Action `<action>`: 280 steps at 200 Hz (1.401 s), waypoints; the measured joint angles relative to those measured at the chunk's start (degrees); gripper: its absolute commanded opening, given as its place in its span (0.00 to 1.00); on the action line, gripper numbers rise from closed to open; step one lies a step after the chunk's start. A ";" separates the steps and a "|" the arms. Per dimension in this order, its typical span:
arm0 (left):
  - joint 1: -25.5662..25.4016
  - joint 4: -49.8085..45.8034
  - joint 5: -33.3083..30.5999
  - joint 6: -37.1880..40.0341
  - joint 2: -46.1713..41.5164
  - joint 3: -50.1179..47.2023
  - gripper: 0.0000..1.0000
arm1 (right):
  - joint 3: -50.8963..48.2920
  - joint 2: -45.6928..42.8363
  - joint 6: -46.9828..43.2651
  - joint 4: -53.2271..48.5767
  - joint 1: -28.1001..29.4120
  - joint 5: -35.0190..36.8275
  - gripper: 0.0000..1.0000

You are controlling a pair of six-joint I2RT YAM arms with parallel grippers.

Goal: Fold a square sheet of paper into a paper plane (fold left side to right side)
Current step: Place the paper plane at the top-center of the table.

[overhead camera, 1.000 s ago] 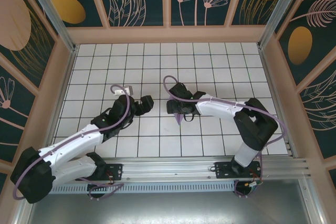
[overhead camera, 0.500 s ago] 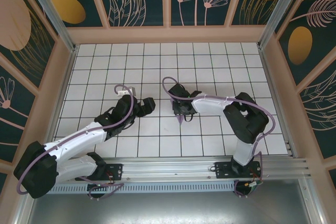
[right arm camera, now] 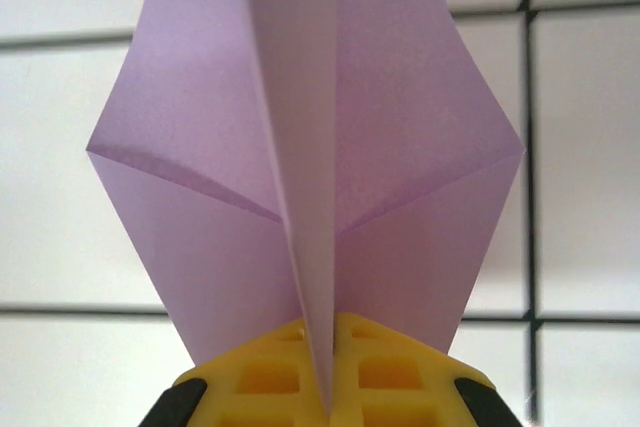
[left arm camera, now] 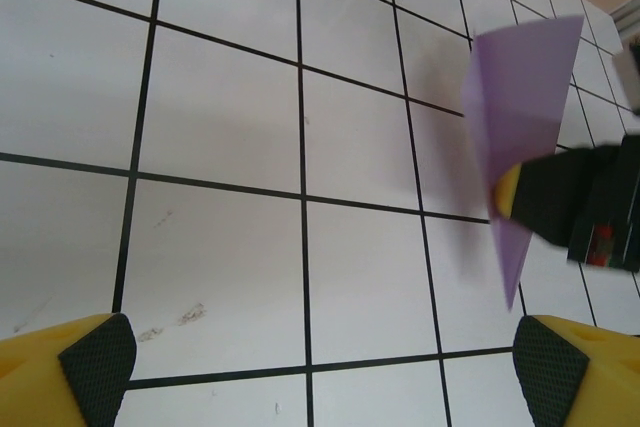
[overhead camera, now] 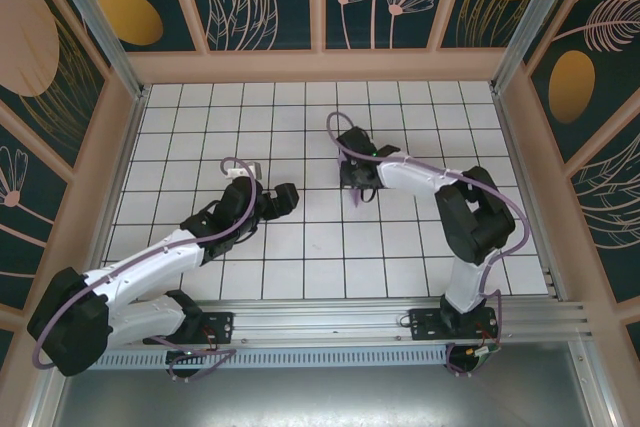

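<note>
The square sheet of paper is folded into a slim lavender paper plane with a raised centre crease. My right gripper is shut on that crease at the plane's near end, its wings spreading to both sides. From above, the right gripper holds it over the middle of the tiled floor, and the plane's purple tip pokes out below it. In the left wrist view the paper plane hangs tilted above the tiles. My left gripper is open and holds nothing, its pads wide apart, about two tiles left of the plane.
The white grid-tiled floor is walled in by wooden-framed patterned panels at the back and both sides. An aluminium rail with the arm bases runs along the near edge. Faint scuff marks lie on the tile near my left fingers.
My right gripper closed on the plane's crease and carried it toward the far side. The left arm shifted only slightly and stayed open.
</note>
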 measured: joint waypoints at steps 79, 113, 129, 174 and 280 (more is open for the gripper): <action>0.00 -0.07 0.61 2.03 1.81 1.36 0.99 | 15.50 12.90 -6.49 -5.16 -2.99 0.79 0.00; 0.00 -0.11 0.61 2.29 1.81 1.36 0.99 | 17.25 15.34 -6.62 -6.47 -4.04 0.76 0.07; 0.00 -0.13 0.63 2.32 1.81 1.38 0.99 | 17.44 15.87 -6.47 -7.10 -4.50 0.76 0.14; 0.00 -1.20 0.59 2.93 1.79 2.10 0.99 | 17.49 15.37 -6.25 -8.57 -4.35 0.85 0.38; 6.29 -4.50 -7.52 11.21 -2.67 8.79 0.99 | -7.30 -28.57 -5.70 -1.46 -4.55 5.18 0.99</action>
